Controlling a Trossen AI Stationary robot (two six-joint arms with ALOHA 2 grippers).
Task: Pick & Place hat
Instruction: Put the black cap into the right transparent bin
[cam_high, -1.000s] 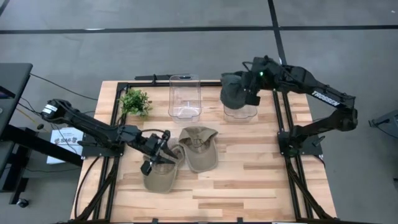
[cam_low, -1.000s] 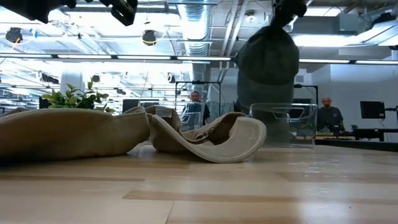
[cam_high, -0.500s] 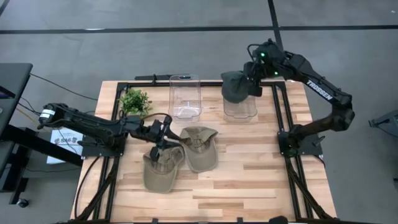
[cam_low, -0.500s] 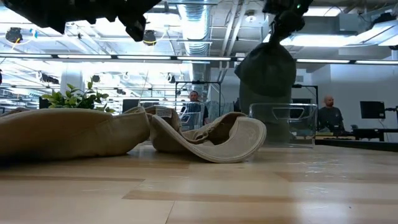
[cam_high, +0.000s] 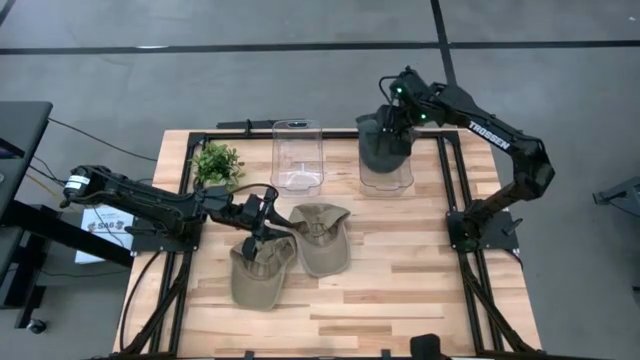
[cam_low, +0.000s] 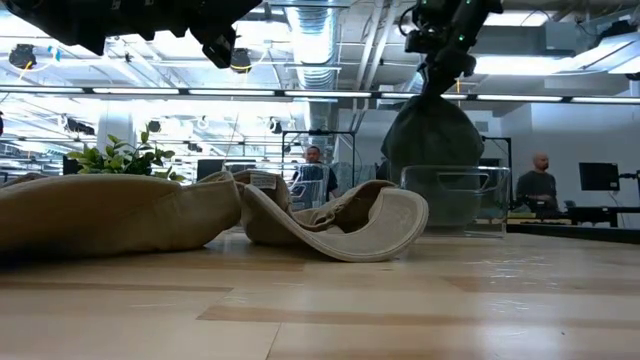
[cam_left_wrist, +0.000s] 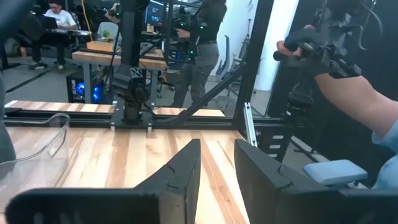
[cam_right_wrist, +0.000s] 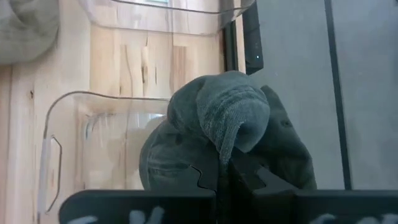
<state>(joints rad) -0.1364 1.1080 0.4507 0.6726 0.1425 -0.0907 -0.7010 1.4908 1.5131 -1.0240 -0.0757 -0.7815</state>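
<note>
**Now the dark hat sinks into the right bin**

Now the right gripper (cam_high: 385, 122) is clenched on the bunched crown of the dark hat (cam_high: 381, 146), which hangs with its lower part inside the right bin (cam_high: 387, 178). A second ago the hat hung higher above that bin, toward its outer side; since then the arm has swung inward and the hat has come lower; in the low view its bottom still sits behind the bin's clear wall (cam_low: 455, 200).

The left gripper (cam_high: 262, 212) hovers in front of the second bin (cam_high: 298, 156), above the two tan hats (cam_high: 292, 252) that lie flat on the table (cam_high: 400, 290), overlapping each other. Its fingers (cam_left_wrist: 180, 177) stand partly apart with nothing between them. It has held this spot for the last half second, after moving toward the bins from over the nearer tan hat. A small plant (cam_high: 218, 163) stands left of the second bin.
</note>
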